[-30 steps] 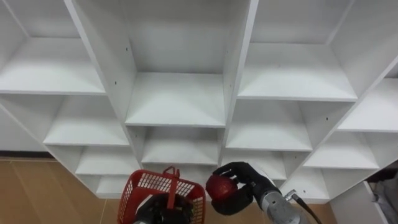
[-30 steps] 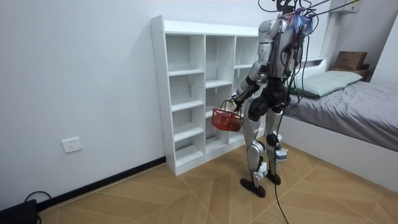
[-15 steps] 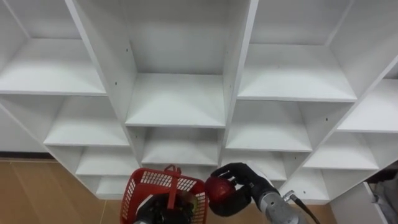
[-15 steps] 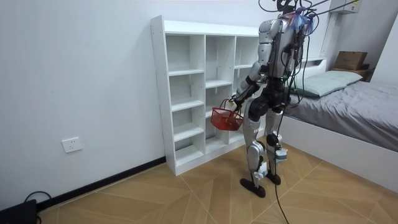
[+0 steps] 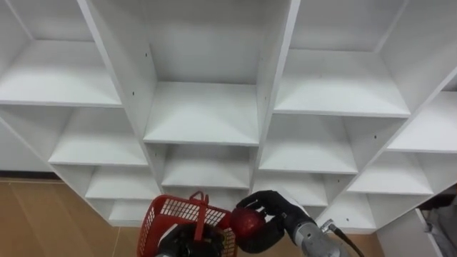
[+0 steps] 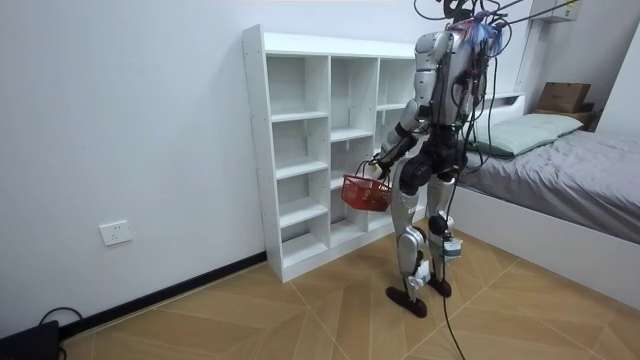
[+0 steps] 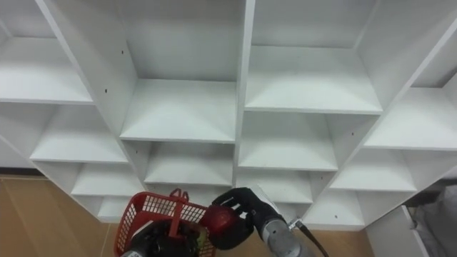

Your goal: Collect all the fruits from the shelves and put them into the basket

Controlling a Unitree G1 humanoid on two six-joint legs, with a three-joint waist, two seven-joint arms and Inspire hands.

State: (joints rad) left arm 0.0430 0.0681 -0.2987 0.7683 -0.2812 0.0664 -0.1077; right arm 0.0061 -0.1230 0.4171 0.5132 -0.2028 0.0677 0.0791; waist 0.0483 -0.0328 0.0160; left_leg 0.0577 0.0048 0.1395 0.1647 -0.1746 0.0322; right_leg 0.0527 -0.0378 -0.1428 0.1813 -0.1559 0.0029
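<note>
I stand facing the white closet [image 6: 320,150], whose shelves [image 5: 203,114] are bare. At the bottom of the left eye view my left hand [image 5: 184,244] is shut on the handle of a red mesh basket [image 5: 166,214]; dark shapes lie inside it. My right hand [image 5: 280,213] is shut on a red apple [image 5: 246,223], which it holds right at the basket's right rim. The right eye view has the same apple [image 7: 221,220], right hand [image 7: 248,205] and basket [image 7: 146,211]. In the room view the basket [image 6: 366,192] hangs in front of the closet's middle column.
The closet's upright dividers [image 5: 275,78] stand just behind the basket. Wooden floor [image 5: 43,221] lies below on the left. A bed [image 6: 570,170] stands at the room view's right, behind the robot.
My right hand has carried the apple slightly leftwards, from beside the basket to its right rim. The basket has stayed about where it was.
</note>
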